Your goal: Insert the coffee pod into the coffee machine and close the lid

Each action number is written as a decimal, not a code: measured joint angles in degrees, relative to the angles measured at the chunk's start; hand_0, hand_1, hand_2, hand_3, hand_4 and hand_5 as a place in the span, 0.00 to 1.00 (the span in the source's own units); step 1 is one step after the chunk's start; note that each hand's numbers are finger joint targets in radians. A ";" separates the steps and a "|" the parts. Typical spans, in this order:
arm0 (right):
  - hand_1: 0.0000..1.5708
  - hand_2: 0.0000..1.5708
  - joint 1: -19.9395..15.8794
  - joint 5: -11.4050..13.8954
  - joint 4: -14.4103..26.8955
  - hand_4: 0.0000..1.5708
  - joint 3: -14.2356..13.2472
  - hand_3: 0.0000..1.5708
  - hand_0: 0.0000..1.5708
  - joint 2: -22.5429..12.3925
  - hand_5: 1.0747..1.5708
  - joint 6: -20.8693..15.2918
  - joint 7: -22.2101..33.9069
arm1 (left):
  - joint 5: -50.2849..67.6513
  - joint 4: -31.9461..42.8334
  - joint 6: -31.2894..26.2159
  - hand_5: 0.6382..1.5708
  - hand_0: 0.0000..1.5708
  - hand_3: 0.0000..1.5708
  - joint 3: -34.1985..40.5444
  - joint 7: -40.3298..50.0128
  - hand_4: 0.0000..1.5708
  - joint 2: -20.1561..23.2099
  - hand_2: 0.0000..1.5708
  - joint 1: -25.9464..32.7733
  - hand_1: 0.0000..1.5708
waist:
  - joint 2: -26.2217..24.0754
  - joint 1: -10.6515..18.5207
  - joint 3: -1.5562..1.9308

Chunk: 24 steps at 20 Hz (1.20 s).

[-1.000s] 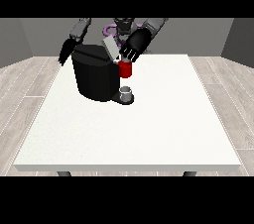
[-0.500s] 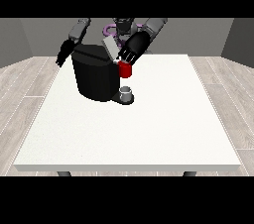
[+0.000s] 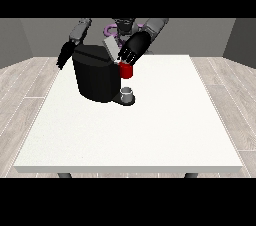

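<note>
The black coffee machine (image 3: 95, 79) stands on the far left part of the white table (image 3: 165, 130). Its grey lid (image 3: 111, 49) is tilted up at the top. The hand at the view's right (image 3: 135, 49) hovers at the lid, its straight fingers pointing down in front of the raised lid. Just below those fingers is a red thing at the machine (image 3: 126, 71). A small grey thing (image 3: 128, 93) sits on the machine's base under it; I cannot tell whether it is the pod. The hand at the view's left (image 3: 65, 56) hangs beside the machine's left side with relaxed fingers, holding nothing.
The robot's torso (image 3: 122, 26) is behind the machine at the table's far edge. The table's near edge runs along the bottom, with wooden floor around it.
The hand at the view's right has sunk slightly toward the lid and the red thing. The hand at the view's left has barely moved.
</note>
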 measured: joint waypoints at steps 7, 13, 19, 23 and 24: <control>0.00 0.00 -0.41 0.64 0.29 0.00 0.40 0.00 0.00 0.13 1.00 -0.45 0.23 | -1.46 0.06 2.51 1.00 0.77 0.72 -0.54 -0.13 0.00 -0.22 0.78 -0.27 0.77 | 0.06 -0.16 -0.05; 0.00 0.00 -0.85 0.93 -0.81 0.00 0.77 0.00 0.00 0.12 1.00 -0.58 1.05 | -4.83 0.38 4.67 1.00 0.74 0.67 -2.98 -2.47 0.00 1.21 0.75 0.49 0.74 | 0.85 -0.71 -0.03; 0.00 0.00 -0.72 0.53 -1.74 0.00 0.63 0.00 0.00 -0.16 1.00 -0.18 0.97 | -5.65 1.37 5.67 1.00 0.71 0.62 -2.79 -4.59 0.00 2.60 0.72 0.46 0.71 | 1.82 -1.28 0.07; 0.00 0.00 -1.18 0.35 -2.02 0.00 0.62 0.00 0.00 -0.49 1.00 0.32 1.92 | -5.43 1.58 7.08 1.00 0.77 0.61 -1.81 -5.07 0.00 2.60 0.75 0.08 0.77 | 2.18 -1.61 0.06; 0.00 0.00 -1.37 0.58 -2.31 0.00 0.80 0.00 0.00 -0.28 1.00 0.00 2.28 | -5.29 1.64 7.48 1.00 0.79 0.61 -1.51 -5.40 0.00 2.59 0.77 0.00 0.79 | 2.33 -1.70 0.06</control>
